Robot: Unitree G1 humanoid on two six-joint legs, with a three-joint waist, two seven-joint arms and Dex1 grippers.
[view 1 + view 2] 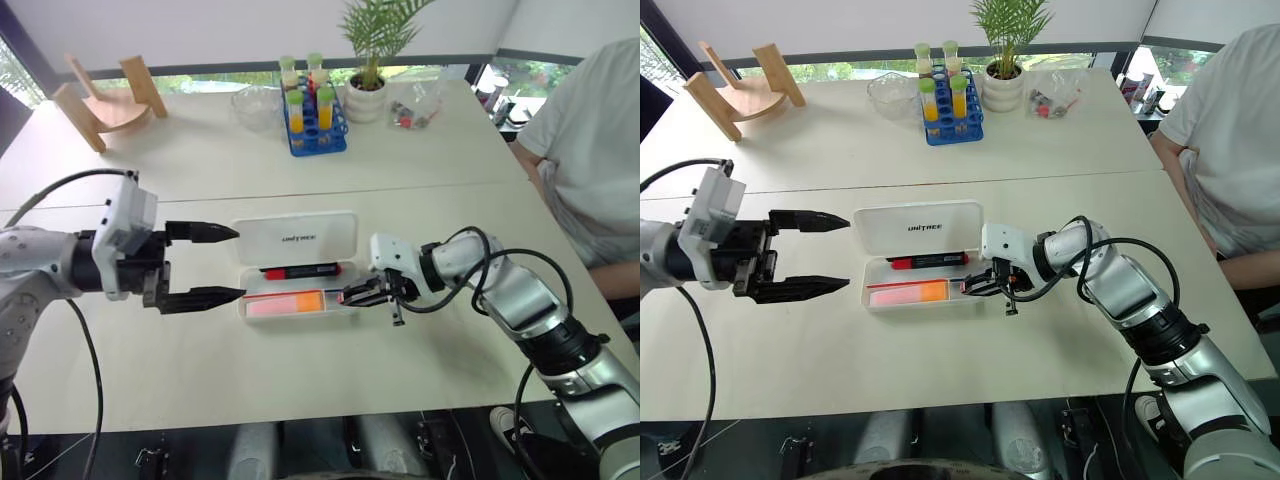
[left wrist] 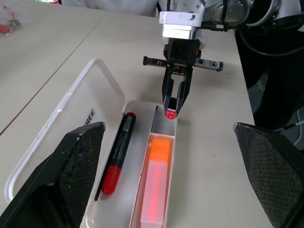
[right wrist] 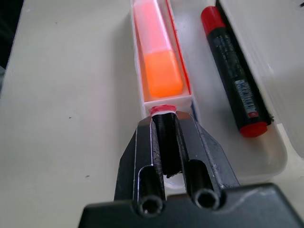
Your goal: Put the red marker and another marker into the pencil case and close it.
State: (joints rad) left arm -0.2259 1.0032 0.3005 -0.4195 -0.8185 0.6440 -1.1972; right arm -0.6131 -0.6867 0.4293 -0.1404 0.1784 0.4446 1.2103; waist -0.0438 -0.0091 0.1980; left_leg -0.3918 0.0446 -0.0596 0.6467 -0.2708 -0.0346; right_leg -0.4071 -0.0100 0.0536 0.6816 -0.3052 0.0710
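Jaws on my right gripper (image 1: 349,296) were shut, tips at the right end wall of the pencil case (image 1: 293,239), with a small red-ended object between them. L gripper (image 1: 232,264) stood wide open w/ nothing in it, just left of the case. Lid was up. Red marker (image 1: 298,270) lay in rear compartment, another marker (image 1: 287,303) in front one, both inside the tray

head views overhead, wrist views close, sharing pencil case (image 1: 295,262)
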